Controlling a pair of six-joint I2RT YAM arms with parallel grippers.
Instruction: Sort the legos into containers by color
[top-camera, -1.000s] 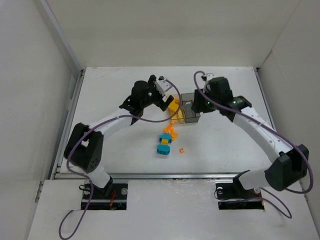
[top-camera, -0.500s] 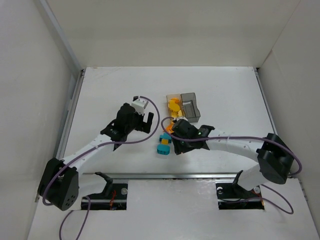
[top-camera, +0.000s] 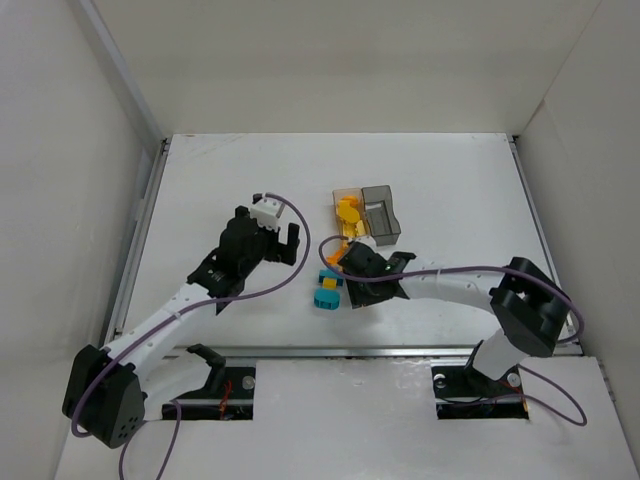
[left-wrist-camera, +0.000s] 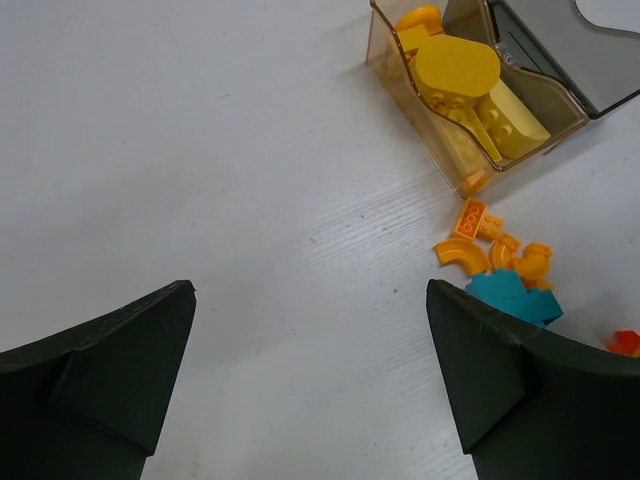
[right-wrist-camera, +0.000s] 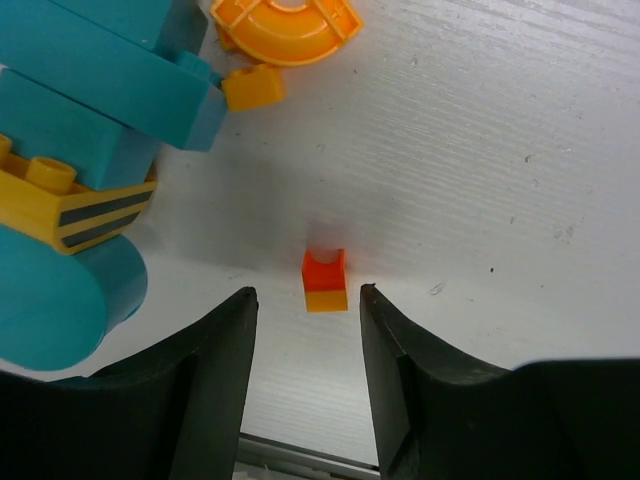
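Observation:
The orange-amber bin (top-camera: 347, 212) holds yellow legos (left-wrist-camera: 457, 68); the smoky grey bin (top-camera: 382, 212) is joined to its right side. Loose orange pieces (left-wrist-camera: 470, 250) and teal pieces (top-camera: 328, 297) lie on the table in front of the bins. A small orange brick (right-wrist-camera: 325, 280) lies alone on the table, level with the tips of my right gripper (right-wrist-camera: 305, 300). That gripper is open, with a finger on each side of the brick and neither touching it. In the top view the right gripper (top-camera: 362, 292) hides this brick. My left gripper (top-camera: 283, 245) is open and empty, left of the bins.
Teal blocks and a yellow striped piece (right-wrist-camera: 70, 195) lie just left of the right gripper's left finger. A curved orange piece (right-wrist-camera: 285, 30) lies beyond the small brick. White walls enclose the table; a metal rail (top-camera: 330, 352) runs along the near edge.
My left gripper has pulled back from the amber bin to the left. My right arm has swung from the grey bin down to the small orange brick near the teal pieces.

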